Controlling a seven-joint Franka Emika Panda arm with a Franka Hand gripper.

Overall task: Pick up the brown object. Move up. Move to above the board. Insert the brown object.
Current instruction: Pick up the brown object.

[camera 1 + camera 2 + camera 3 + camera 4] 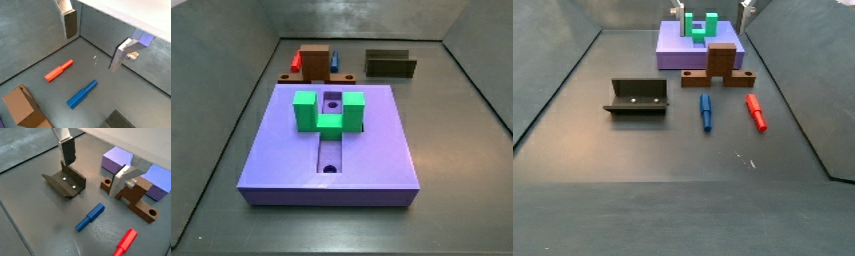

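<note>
The brown object [133,198] stands on the floor just in front of the board [700,45]; it is a flat base with round holes and an upright block [720,60]. The board is a lavender slab with a central groove [329,150], and a green U-shaped block [329,110] sits on it. My gripper [93,179] hangs open and empty well above the floor, above the blue peg and in front of the brown object, touching neither. In a wrist view the gripper [92,52] has the blue peg under it. One finger [123,178] overlaps the brown object's upright.
A blue peg [706,110] and a red peg [755,111] lie side by side on the floor in front of the brown object. The dark fixture [637,97] stands left of them. Grey walls ring the floor.
</note>
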